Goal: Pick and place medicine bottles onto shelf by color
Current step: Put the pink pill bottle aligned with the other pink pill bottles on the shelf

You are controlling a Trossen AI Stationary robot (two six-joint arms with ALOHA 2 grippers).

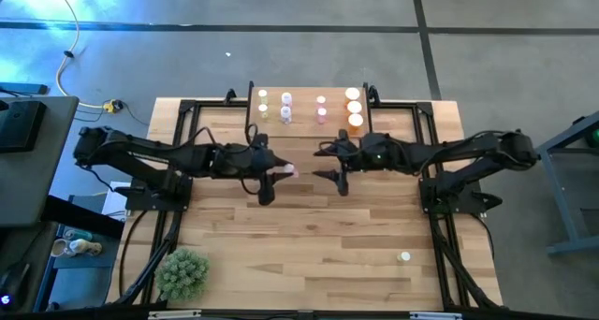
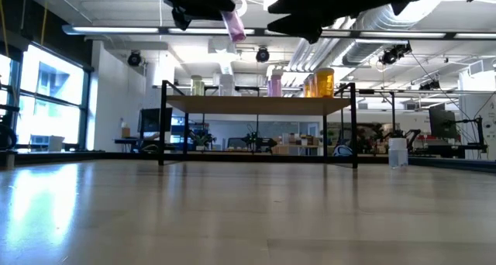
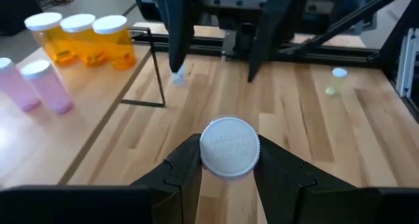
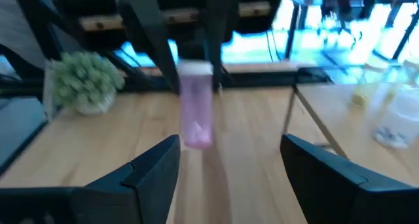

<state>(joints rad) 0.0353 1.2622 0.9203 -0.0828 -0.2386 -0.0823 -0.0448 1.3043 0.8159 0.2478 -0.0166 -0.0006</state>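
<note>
While I scanned from the left side of the table, I saw the plant point(image 1: 182, 272) sitting at the near left corner, well clear of the work. My left gripper point(image 1: 281, 173) hung above the middle of the table, its fingers closed on a pink medicine bottle point(image 1: 288, 170) by the neck, just under the white cap point(image 3: 229, 147). Beyond it stood the shelf point(image 1: 304, 94), already carrying yellow-green, pale, pink and orange bottles in their own groups; two pink bottles point(image 1: 321, 109) waited there. My right gripper point(image 1: 335, 169) hovered just beside the left one, facing it, jaws spread wide and holding nothing. Far to the right, one loose yellow-green bottle point(image 1: 404, 257) rested on the table.

I judged this the carry step: bottle lifted, not yet placed. Next I needed to hand it to my right gripper, to be set upright on the shelf beside the other pink ones without knocking them.
</note>
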